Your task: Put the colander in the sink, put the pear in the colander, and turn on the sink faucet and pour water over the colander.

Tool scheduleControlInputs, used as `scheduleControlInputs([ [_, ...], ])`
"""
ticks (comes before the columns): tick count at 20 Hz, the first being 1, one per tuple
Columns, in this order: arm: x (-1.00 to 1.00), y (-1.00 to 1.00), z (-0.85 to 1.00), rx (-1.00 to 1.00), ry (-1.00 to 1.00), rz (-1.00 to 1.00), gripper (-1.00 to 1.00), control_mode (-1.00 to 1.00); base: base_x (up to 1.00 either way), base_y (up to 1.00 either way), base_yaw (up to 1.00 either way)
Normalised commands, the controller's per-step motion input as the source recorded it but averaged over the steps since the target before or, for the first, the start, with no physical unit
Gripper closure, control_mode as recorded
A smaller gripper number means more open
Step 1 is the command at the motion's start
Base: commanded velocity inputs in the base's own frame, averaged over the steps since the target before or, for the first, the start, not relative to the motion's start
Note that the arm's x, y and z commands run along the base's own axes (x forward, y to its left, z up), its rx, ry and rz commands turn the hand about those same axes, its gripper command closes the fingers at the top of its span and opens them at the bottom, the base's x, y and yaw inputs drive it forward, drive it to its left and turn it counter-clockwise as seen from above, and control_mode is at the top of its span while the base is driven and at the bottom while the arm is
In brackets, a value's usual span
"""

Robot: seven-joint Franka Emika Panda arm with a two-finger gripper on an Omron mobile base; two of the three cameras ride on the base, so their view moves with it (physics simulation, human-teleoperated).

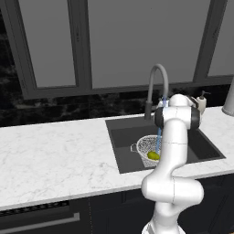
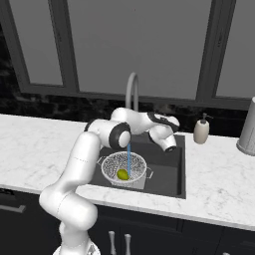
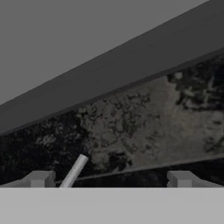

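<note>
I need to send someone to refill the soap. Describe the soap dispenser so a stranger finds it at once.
Start at the dark sink set in the white marble counter below the windows. On the counter just past the sink's right rear corner stands the soap dispenser. It is a small beige bottle with a pump top, far shorter than the arched grey faucet and paler than the tall grey cylinder to its right.

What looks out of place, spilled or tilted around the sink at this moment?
Nothing stands out. The colander sits upright in the sink with the pear inside it. Water from the sink faucet falls straight into the colander, and none shows on the counter. The soap dispenser stands upright.
</note>
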Motion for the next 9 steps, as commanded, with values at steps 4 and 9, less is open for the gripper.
scheduleControlInputs([
  [4, 0.00, -0.41, 0.00, 0.00, 0.01, 0.00, -1.00, -1.00, 0.00, 0.00, 0.00],
  [9, 0.00, -0.13, 0.00, 0.00, 0.00, 0.00, -1.00, -1.00, 0.00, 0.00, 0.00],
])
